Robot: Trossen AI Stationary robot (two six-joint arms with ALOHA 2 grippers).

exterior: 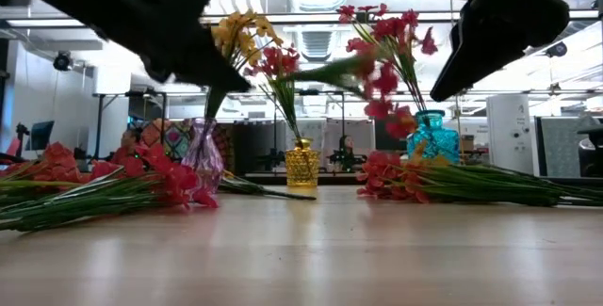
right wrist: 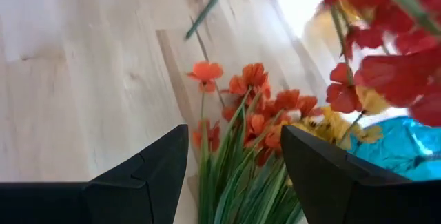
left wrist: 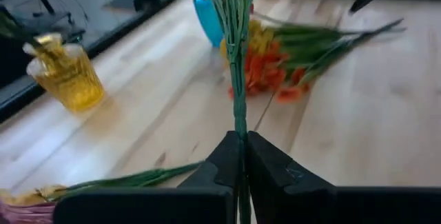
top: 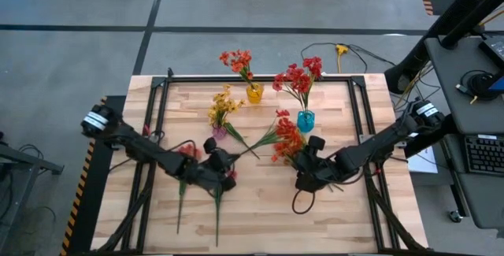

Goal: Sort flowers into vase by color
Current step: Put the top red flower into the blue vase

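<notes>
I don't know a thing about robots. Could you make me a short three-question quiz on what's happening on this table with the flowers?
1. True or false: the left end effector is shut on a green flower stem.
2. Which vase holds yellow flowers? A) the purple vase B) the blue vase C) the yellow vase
3. Fill in: the right end effector hangs open over a loose bunch of ____ flowers lying on the table.

Key: 1 true; 2 A; 3 orange.
</notes>
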